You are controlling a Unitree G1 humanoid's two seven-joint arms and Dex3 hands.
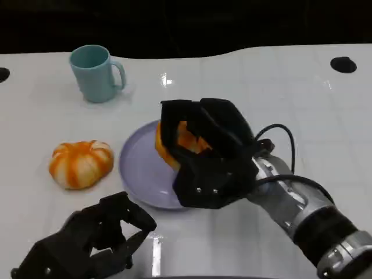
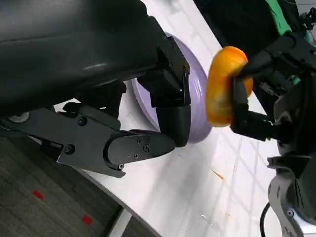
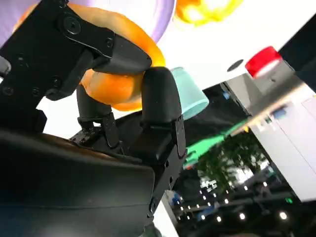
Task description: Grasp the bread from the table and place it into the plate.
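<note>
- Left hand (image 1: pixel 96 241) sits low at the near edge of the white counter (image 1: pixel 244 87), just short of the plate, its fingers (image 2: pixel 140 148) loosely curled and a little apart, nothing in them.
- Right hand (image 1: pixel 203 154) reaches in from the near right on its silver forearm (image 1: pixel 317 224) and hangs over the plate's right half, fingers (image 3: pixel 160 101) clamped around the bread.
- The bread (image 1: pixel 183 142), an orange-glazed round bun, is up in that grip, tilted on edge above the lavender plate (image 1: pixel 139 168); the left wrist view shows it clear of the plate's surface.
- The counter is glossy white with faint grid lines and a glare spot near the middle; beyond its far edge everything is dark.
- Far left, a small black round spot (image 1: pixel 3 74) sits at the counter's edge; another (image 1: pixel 343 64) sits at far right.
- A teal mug (image 1: pixel 96 72) stands upright at the back left, handle to the right, well apart from the plate.
- A second orange-and-white striped bun (image 1: pixel 81 164) lies on the counter just left of the plate, apart from both hands.
- The right hand's black shell covers much of the plate's right side from above.
</note>
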